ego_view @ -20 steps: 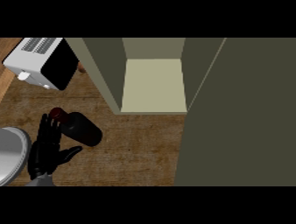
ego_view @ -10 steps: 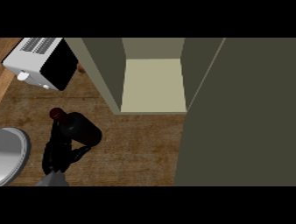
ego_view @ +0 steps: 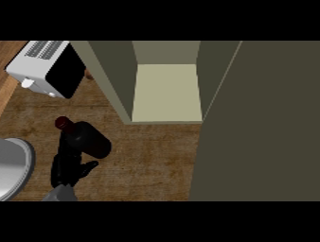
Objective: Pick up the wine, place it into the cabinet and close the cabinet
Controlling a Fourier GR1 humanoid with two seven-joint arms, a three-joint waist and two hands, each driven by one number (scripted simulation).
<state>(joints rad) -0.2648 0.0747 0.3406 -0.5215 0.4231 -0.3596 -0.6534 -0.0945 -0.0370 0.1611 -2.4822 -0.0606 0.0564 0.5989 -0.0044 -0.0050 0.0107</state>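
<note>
Left hand (ego_view: 68, 165) at the wine (ego_view: 86, 138), fingers still open alongside it.

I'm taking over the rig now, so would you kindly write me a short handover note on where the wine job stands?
Left robot hand: at the wine bottle, fingers still open alongside it; bottle on the counter, not lifted.
Right robot hand: not in view.
Cabinet: open, with nothing visible on its shelf; door swung wide at right.
Done: hand reached the bottle.
Left: lift the wine, set it inside the cabinet, close the door.
</note>
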